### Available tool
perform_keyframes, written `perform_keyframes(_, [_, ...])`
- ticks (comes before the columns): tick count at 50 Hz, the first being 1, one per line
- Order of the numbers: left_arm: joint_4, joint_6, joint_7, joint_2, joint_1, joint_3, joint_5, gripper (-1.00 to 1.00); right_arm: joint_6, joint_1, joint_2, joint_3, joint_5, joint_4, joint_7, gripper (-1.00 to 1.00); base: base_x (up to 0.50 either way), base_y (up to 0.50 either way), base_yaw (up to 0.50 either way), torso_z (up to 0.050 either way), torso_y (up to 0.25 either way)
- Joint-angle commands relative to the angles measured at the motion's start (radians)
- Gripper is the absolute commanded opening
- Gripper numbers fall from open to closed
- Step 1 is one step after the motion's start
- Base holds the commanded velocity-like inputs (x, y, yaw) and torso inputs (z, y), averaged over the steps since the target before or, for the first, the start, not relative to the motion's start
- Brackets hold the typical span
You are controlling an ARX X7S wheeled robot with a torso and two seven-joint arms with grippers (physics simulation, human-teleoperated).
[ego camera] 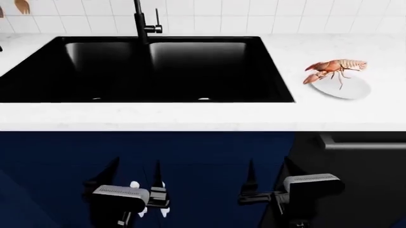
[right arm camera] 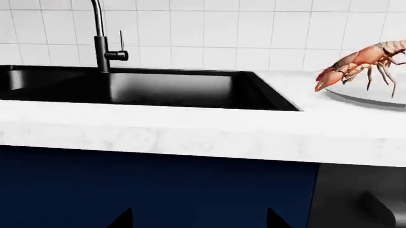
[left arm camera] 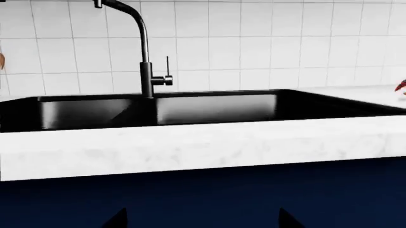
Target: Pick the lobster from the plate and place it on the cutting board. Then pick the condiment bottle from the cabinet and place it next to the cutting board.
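Note:
The orange-red lobster (ego camera: 334, 69) lies on the white plate (ego camera: 352, 89) on the counter, right of the sink; it also shows in the right wrist view (right arm camera: 362, 65) on the plate (right arm camera: 371, 100). A red tip of it shows in the left wrist view (left arm camera: 401, 87). My left gripper (ego camera: 137, 176) and right gripper (ego camera: 269, 175) hang open and empty below the counter edge, in front of the dark blue cabinet fronts. The left gripper's fingertips (left arm camera: 116, 219) and the right gripper's fingertips (right arm camera: 123, 218) are spread wide. The cutting board and condiment bottle are out of view.
A black sink (ego camera: 146, 66) with a black faucet (ego camera: 140, 21) is set in the white marble counter (ego camera: 190, 116). White tiled wall behind. A dark appliance front with a handle (ego camera: 362, 142) is at the right below the counter.

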Motion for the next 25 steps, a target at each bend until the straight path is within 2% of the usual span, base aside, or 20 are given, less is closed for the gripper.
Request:
perform_keyframes(1, [0.206, -0.171, 0.084, -0.127, -0.082, 0.016, -0.05, 1.0, 0.301, 0.083, 0.134, 0.005, 0.065, -0.281, -0.055, 1.0, 0.0, 0.0, 0.0, 0.05, 0.0])
perform_keyframes(7, [0.299, -0.337, 0.147, -0.209, -0.197, 0.012, -0.102, 1.0, 0.584, 0.234, 0.212, 0.061, 0.196, -0.429, -0.118, 1.0, 0.0, 0.0, 0.0, 0.05, 0.0])
perform_keyframes(14, [0.341, -0.514, 0.205, -0.259, -0.33, -0.002, -0.205, 1.0, 0.84, 0.443, 0.276, 0.15, 0.37, -0.503, -0.18, 1.0, 0.0, 0.0, 0.0, 0.05, 0.0])
perform_keyframes(18, [0.357, -0.576, 0.199, -0.277, -0.373, -0.006, -0.214, 1.0, 0.901, 0.535, 0.304, 0.17, 0.404, -0.5, -0.192, 1.0, 0.0, 0.0, 0.0, 0.039, 0.0])
perform_keyframes(25, [0.357, -0.669, 0.18, -0.293, -0.439, -0.018, -0.23, 1.0, 0.933, 0.597, 0.328, 0.19, 0.433, -0.455, -0.217, 1.0, 0.0, -0.5, 0.0, 0.0, 0.0])
